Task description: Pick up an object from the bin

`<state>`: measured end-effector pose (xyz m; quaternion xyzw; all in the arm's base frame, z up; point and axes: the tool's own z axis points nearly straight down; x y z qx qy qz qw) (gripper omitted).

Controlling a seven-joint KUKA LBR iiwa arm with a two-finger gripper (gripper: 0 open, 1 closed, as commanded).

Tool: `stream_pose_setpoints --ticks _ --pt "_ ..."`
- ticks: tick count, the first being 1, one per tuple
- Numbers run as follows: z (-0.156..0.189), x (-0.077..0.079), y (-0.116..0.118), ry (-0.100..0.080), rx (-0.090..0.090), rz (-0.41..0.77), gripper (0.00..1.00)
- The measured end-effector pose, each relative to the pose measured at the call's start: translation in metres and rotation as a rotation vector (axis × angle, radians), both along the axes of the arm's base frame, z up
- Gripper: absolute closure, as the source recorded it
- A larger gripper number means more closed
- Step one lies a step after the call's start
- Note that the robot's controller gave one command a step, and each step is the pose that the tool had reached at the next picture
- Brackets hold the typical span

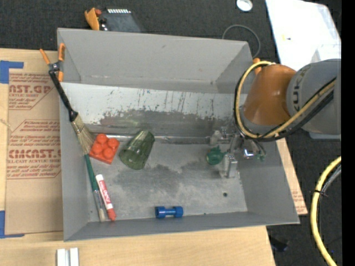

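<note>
We see gripper (228,158) at 3 o'clock, grip unreadable | small green piece (214,158) just beside it | bin (166,184) floor scuffed grey metal | dark carpet (183,4) beyond at 12

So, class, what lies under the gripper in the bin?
A small green thing lies partly under the gripper, on the bin floor. Its right side is covered, so its kind is unclear.

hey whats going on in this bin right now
The robot arm reaches in from the right, and its gripper is down near the floor on the right side of the bin, close beside a small green thing. Whether it has hold of it cannot be told. The orange block, the green cup on its side, the red marker and the blue piece lie farther left.
</note>
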<state>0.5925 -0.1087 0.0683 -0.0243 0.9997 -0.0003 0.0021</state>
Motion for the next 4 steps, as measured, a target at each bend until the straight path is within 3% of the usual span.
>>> stream_pose_setpoints --ticks 1,2,4 --pt "0.0009 -0.001 -0.0025 -0.006 -0.002 0.317 0.0" --pt "0.001 0.0013 0.001 -0.007 -0.001 0.063 1.0" --pt "0.0027 0.0011 0.0011 -0.007 -0.001 0.063 1.0"
